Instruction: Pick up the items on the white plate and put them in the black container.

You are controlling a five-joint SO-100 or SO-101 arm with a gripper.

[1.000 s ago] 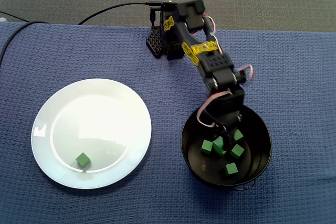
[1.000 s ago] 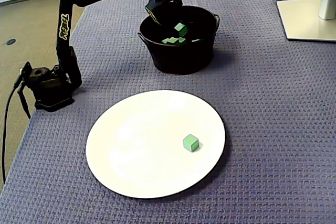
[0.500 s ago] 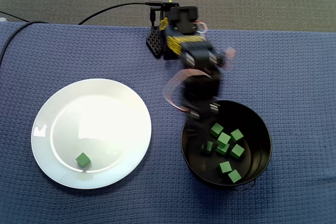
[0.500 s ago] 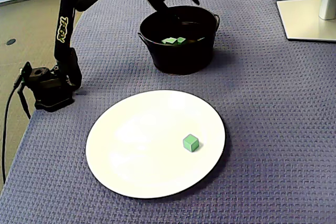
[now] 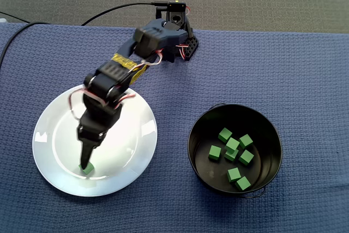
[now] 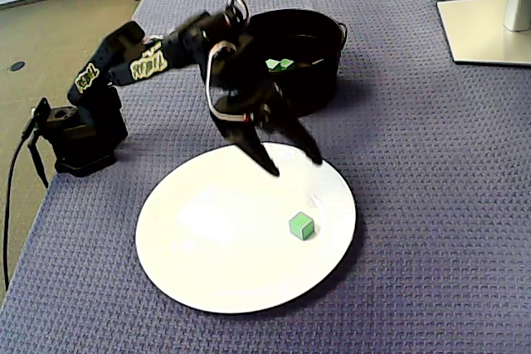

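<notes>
One green cube is left on the white plate, down at its lower-left part in the top-down fixed view. The arm stretches out over the plate, and the fingers point straight at that cube, with their tips right at its upper edge.

The side-on fixed view gives the better read. The fingers are spread wide and hold nothing, and they are a little blurred. The cube sits apart from them, lower in that picture and roughly in line with the gap, perhaps a touch nearer the right-hand tip. They look to be above the plate, not on it, so my call is that the coming move is a short drop forward and down to straddle the cube. The cube is square, with no long axis to worry about.

Over to the right of the top-down view, the black container stands on the blue-clothed counter, well apart from the plate, with a scatter of green cubes already inside. This looks like the final pickup.
</notes>
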